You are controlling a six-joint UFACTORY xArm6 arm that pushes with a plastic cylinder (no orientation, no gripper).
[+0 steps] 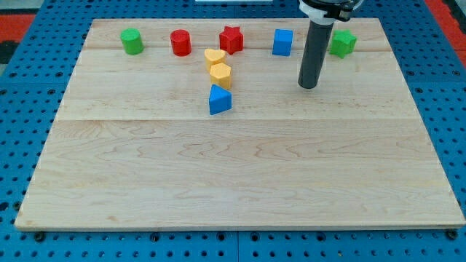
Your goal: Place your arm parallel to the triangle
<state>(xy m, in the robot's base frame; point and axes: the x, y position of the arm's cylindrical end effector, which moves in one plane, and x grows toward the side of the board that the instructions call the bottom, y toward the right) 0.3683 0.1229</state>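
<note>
A blue triangle block (219, 100) lies on the wooden board (240, 175), left of centre in the upper half. My tip (309, 85) stands on the board well to the triangle's right and slightly higher in the view, touching no block. The dark rod rises from it to the view's top edge. Above the triangle sit a yellow hexagon-like block (220, 74) and a yellow heart-like block (213, 57).
Along the board's top run a green cylinder (132, 41), a red cylinder (180, 43), a red star (231, 39), a blue cube (282, 42) and a green star-like block (341, 44). A blue pegboard surrounds the board.
</note>
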